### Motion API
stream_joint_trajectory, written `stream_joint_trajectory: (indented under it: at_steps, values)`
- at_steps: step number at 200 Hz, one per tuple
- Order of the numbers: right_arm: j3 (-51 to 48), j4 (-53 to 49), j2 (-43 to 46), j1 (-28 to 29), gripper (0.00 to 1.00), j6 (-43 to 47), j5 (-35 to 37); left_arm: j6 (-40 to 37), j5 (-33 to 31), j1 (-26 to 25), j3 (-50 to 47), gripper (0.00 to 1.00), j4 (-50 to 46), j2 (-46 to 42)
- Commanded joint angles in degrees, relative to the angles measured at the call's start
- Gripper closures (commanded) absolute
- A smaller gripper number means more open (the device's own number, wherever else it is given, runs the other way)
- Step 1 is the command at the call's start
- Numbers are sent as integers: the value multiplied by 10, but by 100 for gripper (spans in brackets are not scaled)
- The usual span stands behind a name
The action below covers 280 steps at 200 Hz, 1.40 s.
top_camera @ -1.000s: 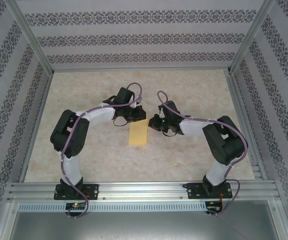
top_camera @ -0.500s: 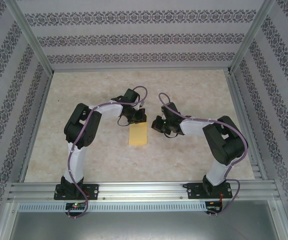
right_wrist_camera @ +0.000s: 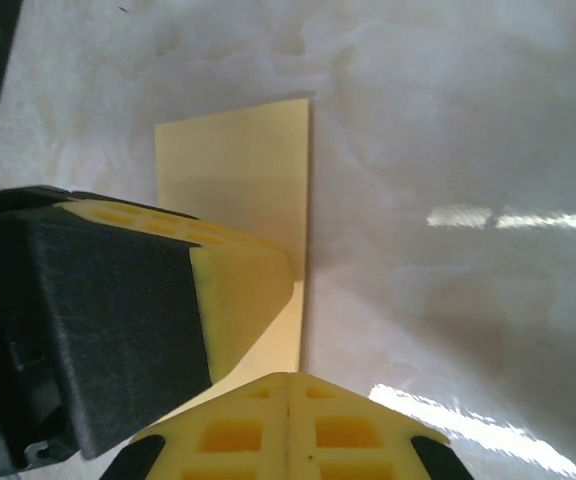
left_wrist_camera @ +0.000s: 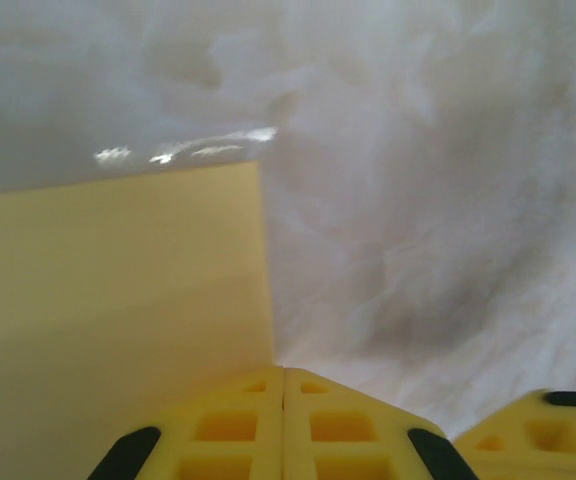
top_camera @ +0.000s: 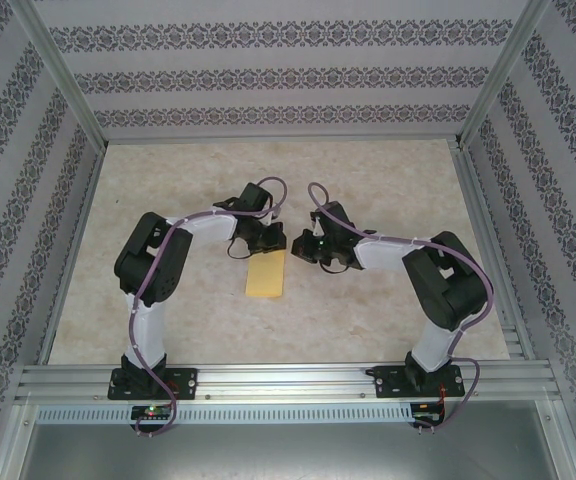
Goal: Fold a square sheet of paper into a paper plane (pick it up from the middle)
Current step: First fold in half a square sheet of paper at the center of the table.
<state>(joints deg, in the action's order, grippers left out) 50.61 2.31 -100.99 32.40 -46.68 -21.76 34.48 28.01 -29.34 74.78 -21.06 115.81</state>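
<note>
Beige marbled tabletop [top_camera: 388,180]: thin yellow paper sheet [top_camera: 265,275] apparently folded in half only; left gripper [left_wrist_camera: 283,400], right gripper [right_wrist_camera: 288,400] at its edge, jaws pressed together.

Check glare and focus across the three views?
Left wrist: soft overall, the table looks hazy, with small glare streaks just past the yellow paper. Right wrist: sharper, paper edges crisp, two bright glare patches on the table. Top external: even light, no harsh glare.

Open table [top_camera: 168,300] flanks paper [top_camera: 266,281]; left end effector [top_camera: 263,244] and right end effector [top_camera: 302,246] crowd its far end.
</note>
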Motion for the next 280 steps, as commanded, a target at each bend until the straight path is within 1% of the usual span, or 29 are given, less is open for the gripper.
stream_joint_trajectory:
  at_steps: [1, 29, 48, 78, 132, 156, 201, 239, 280]
  values:
    - [5, 44, -15, 14, 99, -13, -6, -22, 29, 15, 44, 93, -6, 3]
    - [2, 77, -33, 28, 100, -37, -6, -38, 51, 29, 53, 95, -14, 33]
    - [3, 81, -41, 34, 100, -41, -2, -42, 68, 32, 53, 95, -11, 53]
    - [6, 80, -54, 38, 100, -44, 4, -48, 74, 33, 51, 96, -7, 67]
    - [16, 80, -86, 41, 100, -45, -7, -57, 62, 35, 44, 96, -9, 66]
    - [17, 59, -87, 43, 100, -38, -2, -62, 66, 36, 48, 96, -11, 60]
    - [18, 44, -86, 44, 100, -23, -1, -51, 118, 35, 19, 91, 40, 16]
    - [20, 42, -90, 45, 100, -20, 0, -50, 110, 35, -7, 92, 35, 25]
    - [23, 30, -83, 52, 100, -4, -6, -51, 50, 34, -19, 96, -2, 47]
